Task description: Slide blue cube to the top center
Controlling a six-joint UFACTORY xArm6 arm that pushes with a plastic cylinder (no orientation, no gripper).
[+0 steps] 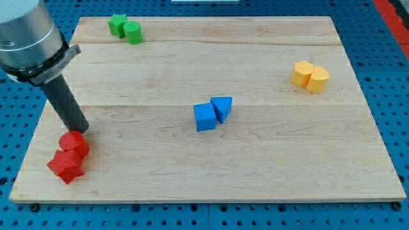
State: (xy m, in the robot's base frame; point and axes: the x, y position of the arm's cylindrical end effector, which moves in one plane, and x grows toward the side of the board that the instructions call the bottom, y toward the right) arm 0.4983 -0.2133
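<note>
The blue cube (204, 117) sits near the middle of the wooden board (255, 172), touching a blue triangular block (222, 107) on its upper right. My tip (80, 130) is at the view's left, far to the left of the blue cube. It rests just above a red cylinder-like block (75, 144), touching or nearly touching its top edge. A red star-shaped block (65, 165) lies right below that one.
A green star-shaped block (117, 24) and a green cylinder (133, 32) sit together at the top left. Two yellow blocks (302, 73) (317, 79) sit together at the right. The board lies on a blue perforated table (390, 76).
</note>
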